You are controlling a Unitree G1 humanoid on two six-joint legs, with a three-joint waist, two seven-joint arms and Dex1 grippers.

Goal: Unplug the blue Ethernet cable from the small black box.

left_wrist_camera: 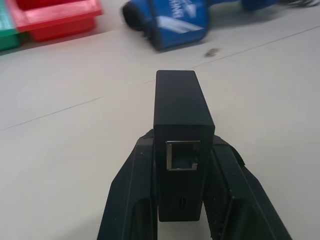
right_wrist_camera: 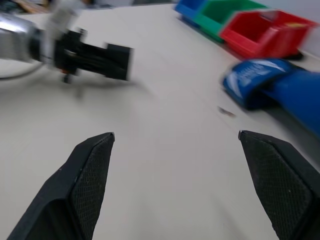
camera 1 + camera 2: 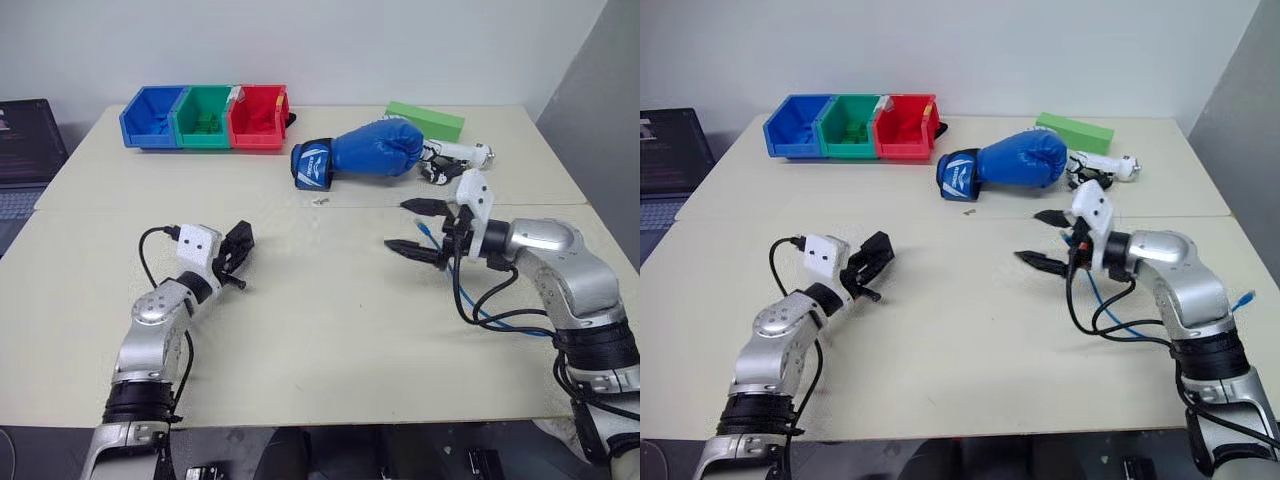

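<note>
The small black box is gripped between the fingers of my left gripper, which is shut on it just above the table at the left. Its port faces the left wrist camera and has nothing plugged in. My right gripper hovers at the right with its jaws wide open and nothing between them. The blue Ethernet cable lies loose on the table under my right arm, apart from the box. The box is also in the right wrist view, across the table.
A blue boxing glove lies at the back centre. Behind it are a green block and a white object. Blue, green and red bins stand at the back left. A laptop sits beyond the left edge.
</note>
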